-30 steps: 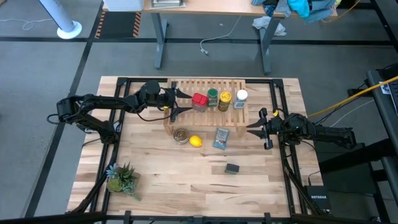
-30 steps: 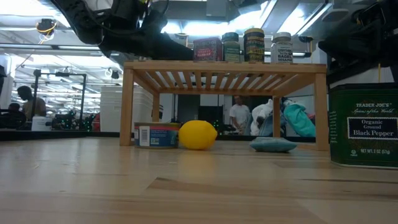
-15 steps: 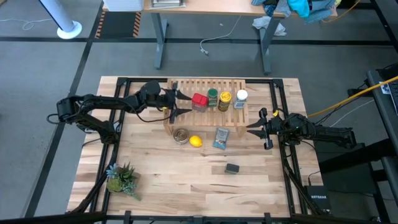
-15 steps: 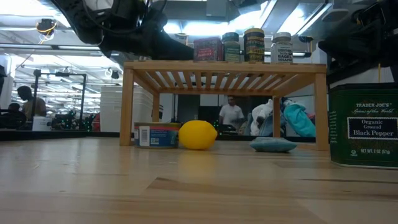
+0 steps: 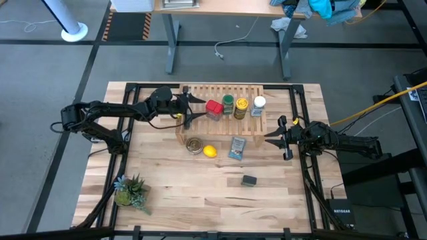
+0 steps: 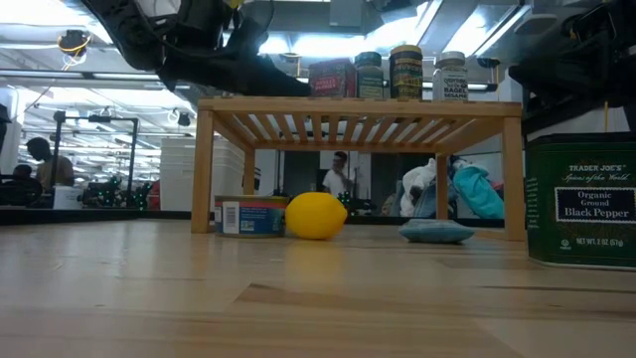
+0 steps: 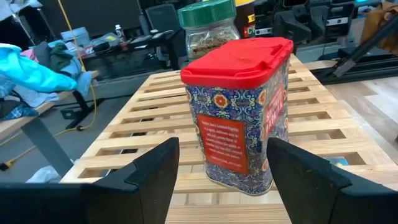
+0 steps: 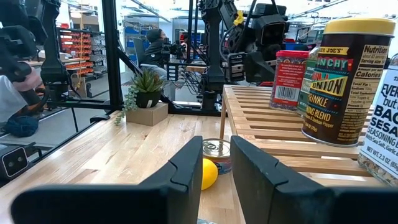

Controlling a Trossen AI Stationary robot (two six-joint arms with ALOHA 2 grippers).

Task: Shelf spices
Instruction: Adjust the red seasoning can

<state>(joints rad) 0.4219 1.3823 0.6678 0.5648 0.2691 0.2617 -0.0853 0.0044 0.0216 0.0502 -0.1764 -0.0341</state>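
Four spices stand in a row on the light-wood slatted shelf [image 5: 220, 110]: the red tin [image 5: 213, 108], the green-lidded jar [image 5: 228, 103], the yellow-lidded jar [image 5: 241, 107] and the white-lidded jar [image 5: 259, 105]. The dark green tin [image 5: 249, 181] stands on the tabletop near the near edge. My left gripper [image 5: 191, 108] is open, level over the shelf's left end, just left of the red tin [image 7: 239, 118], touching nothing. My right gripper [image 5: 272, 138] waits right of the shelf, open with a narrow gap [image 8: 216, 155].
Under and in front of the shelf lie a silver round tin [image 5: 194, 145], a lemon [image 5: 209, 151] and a flat blue packet [image 5: 237, 148]. A small potted plant [image 5: 130, 190] stands at the near left corner. A person [image 6: 340, 179] walks in the room behind.
My left gripper has barely moved, staying open. The red tin has stayed upright on the shelf. The person in the room behind has walked leftward.
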